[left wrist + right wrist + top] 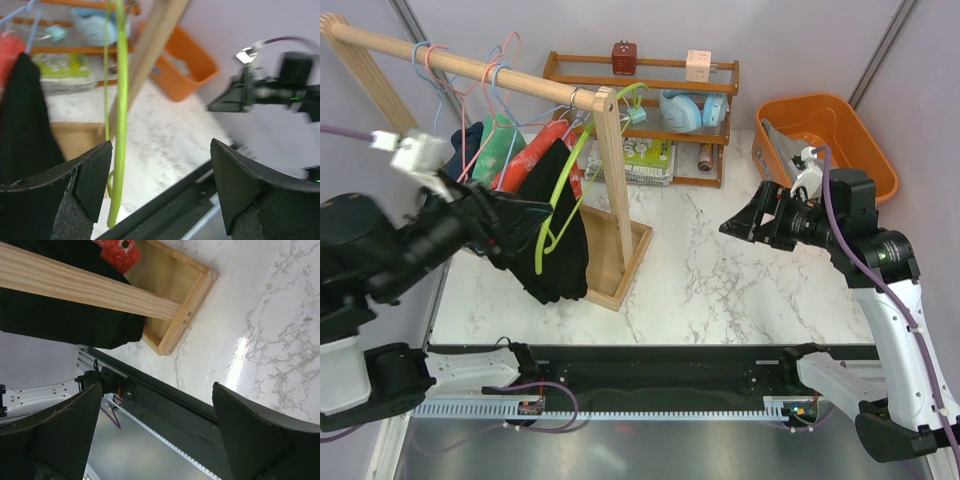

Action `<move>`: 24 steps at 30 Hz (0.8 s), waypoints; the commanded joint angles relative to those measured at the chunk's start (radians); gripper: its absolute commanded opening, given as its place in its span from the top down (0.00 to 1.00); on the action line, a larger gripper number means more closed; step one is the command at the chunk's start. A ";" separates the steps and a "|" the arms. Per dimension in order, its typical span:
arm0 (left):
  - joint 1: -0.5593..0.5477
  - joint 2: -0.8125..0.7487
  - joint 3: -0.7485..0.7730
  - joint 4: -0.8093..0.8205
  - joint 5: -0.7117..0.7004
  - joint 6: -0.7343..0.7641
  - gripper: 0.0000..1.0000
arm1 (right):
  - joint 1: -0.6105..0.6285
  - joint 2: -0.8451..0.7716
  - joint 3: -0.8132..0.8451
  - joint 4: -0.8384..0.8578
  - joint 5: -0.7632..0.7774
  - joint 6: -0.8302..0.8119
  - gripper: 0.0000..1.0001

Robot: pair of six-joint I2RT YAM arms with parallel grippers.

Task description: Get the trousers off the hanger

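At the right end of the wooden rail (470, 65), beside the rack's upright post (615, 170), the hanger (563, 190) hangs by its hook, and its lime-green arms slope down in front of a black garment (565, 265). It carries no cloth. The trousers (780, 148) appear to be the light grey fabric lying in the left part of the orange bin (865, 140) at the far right of the worktop (720, 285), though little of it shows.

From the left, the left pincer (535, 215) reaches in at the hanger's height. Its wrist view shows it released: the two fingers (85, 175) stand wide apart, and the thin green hanger (120, 100) runs down between them, just beside the left one. Whether it touches that finger I cannot tell.

Over the right half of the worktop, the right pincer (735, 225) hangs above the marble and points left toward the rack. It too is released and grasps nothing; its fingers (250, 430) frame the rack's wooden base (175, 325) and the near edge of the worktop.

A red garment (535, 150) hangs behind the black one.
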 commanded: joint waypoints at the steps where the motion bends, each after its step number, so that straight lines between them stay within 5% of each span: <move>1: 0.002 -0.107 -0.035 0.246 0.318 -0.127 0.15 | 0.004 -0.063 -0.046 0.001 -0.077 0.037 0.02; 7: 0.002 -0.034 -0.219 0.553 0.662 -0.227 0.20 | 0.004 -0.152 -0.165 0.020 -0.105 0.083 0.02; 10: -0.038 0.017 -0.306 0.707 0.704 -0.253 0.20 | 0.003 -0.183 -0.230 0.046 -0.116 0.094 0.02; 15: -0.240 0.204 -0.224 0.743 0.575 -0.175 0.18 | 0.004 -0.233 -0.372 0.118 -0.122 0.140 0.02; 19: -0.386 0.331 -0.208 0.763 0.305 -0.065 0.16 | 0.004 -0.255 -0.431 0.144 -0.094 0.154 0.02; 24: -0.435 0.347 -0.482 0.904 0.095 -0.054 0.14 | 0.004 -0.264 -0.531 0.191 -0.035 0.160 0.02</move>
